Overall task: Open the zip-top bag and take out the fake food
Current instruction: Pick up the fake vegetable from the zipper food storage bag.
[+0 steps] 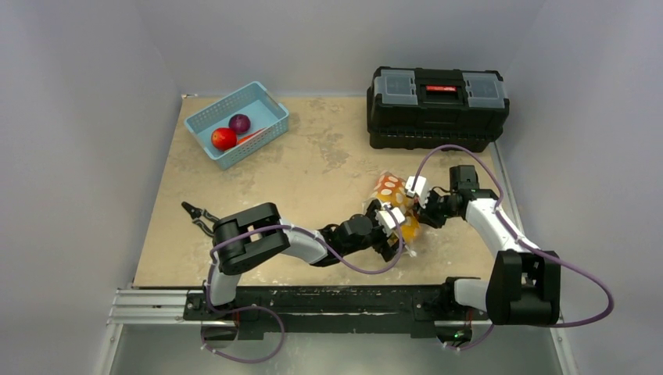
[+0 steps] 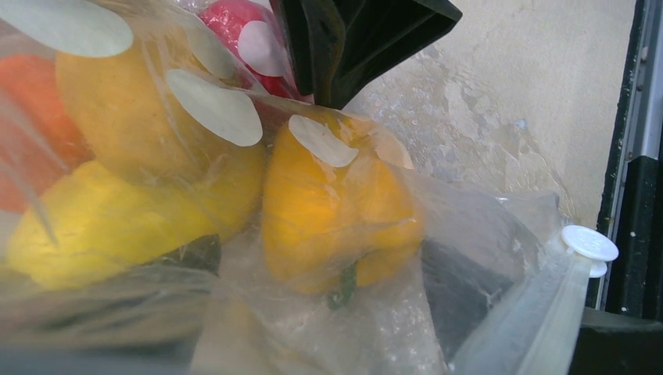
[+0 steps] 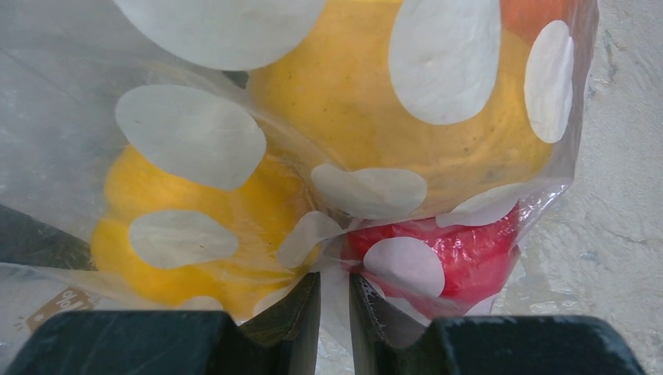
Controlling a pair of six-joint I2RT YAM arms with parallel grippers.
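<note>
Item: zip-top bag (image 1: 388,188), clear floppy film printed with white dots, bulging and creased. It lay right of centre on the table (image 1: 313,172), between the two grippers, long axis running roughly near to far. Its white zip slider (image 2: 589,243) sat at the end toward the near rail.

Contents: fake food (image 3: 406,133), glossy rounded plastic pieces in yellow, orange and red, pressed against the film.

Left gripper (image 1: 388,226): at the bag's near end. Its fingers were wide open.

Right gripper (image 3: 335,308): black fingers pinched together on a fold of the bag's film.

Table: tan, mottled, worn.

Far left: light-blue perforated basket (image 1: 270,109) holding a red piece (image 1: 223,138) and a purple piece (image 1: 240,123).

Far right: black hard-plastic toolbox (image 1: 438,105), lid shut.
</note>
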